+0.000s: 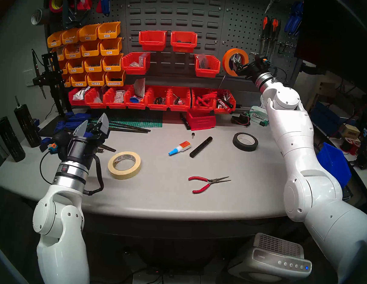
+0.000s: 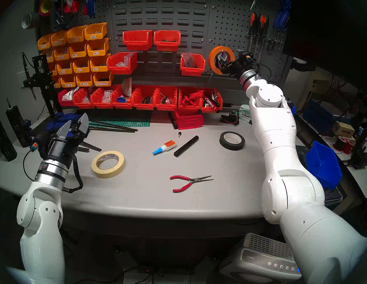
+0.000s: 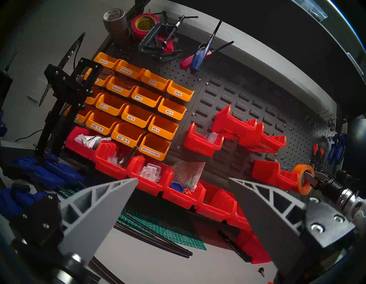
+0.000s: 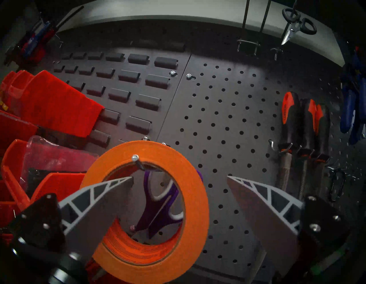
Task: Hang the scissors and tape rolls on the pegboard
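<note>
1. Left gripper, nearest the head camera, hangs over the table's left edge; grey ribbed fingers spread wide, nothing between them.
2. Cream masking-tape roll with printed cardboard core lies flat on the table just right of that gripper, not yet hung. Judgement: light, stiff ring, papery outer face gives decent friction. Pinch across one wall, one finger inside the core and one outside, so the hole stays free for a hook.
3. Red-handled needle-nose pliers and black tape roll sit further right on the table; leave them alone.
4. Bright orange tape roll hangs from a metal hook on the dark grey perforated pegboard. Purple-and-grey-handled scissors hang behind it, seen through its hole. Both look done.
5. Right gripper sits just in front of the orange roll, fingers spread; one fingertip overlaps the roll's opening, but they pinch nothing.
6. Risk: nudging the orange roll could slip it off the short hook.
</note>
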Motion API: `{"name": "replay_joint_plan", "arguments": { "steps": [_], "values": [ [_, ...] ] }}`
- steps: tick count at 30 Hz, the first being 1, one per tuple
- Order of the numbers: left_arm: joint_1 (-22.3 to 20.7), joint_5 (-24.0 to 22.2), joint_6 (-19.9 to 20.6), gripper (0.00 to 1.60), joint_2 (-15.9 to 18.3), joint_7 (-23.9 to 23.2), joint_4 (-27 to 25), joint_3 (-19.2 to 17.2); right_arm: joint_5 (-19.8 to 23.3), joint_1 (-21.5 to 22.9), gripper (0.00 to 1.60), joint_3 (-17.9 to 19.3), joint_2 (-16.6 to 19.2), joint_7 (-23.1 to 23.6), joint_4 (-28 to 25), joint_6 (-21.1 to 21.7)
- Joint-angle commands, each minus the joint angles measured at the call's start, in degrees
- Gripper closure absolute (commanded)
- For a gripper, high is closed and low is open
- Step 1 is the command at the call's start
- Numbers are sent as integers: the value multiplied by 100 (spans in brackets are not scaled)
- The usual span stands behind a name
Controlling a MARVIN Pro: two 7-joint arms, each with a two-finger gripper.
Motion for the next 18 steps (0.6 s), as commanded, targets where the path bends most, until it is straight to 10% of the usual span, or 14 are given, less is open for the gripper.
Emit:
{"name": "replay_joint_plan", "arguments": {
  "steps": [1,18],
  "values": [
    [-91,21,-107,0,15,-22,-199,-7,-12,-74,0,97,119,-88,-575,215],
    [-73,68,-24,0,51,-18,-227,80,367,-903,0,266,229,392,-1665,294]
  ]
}}
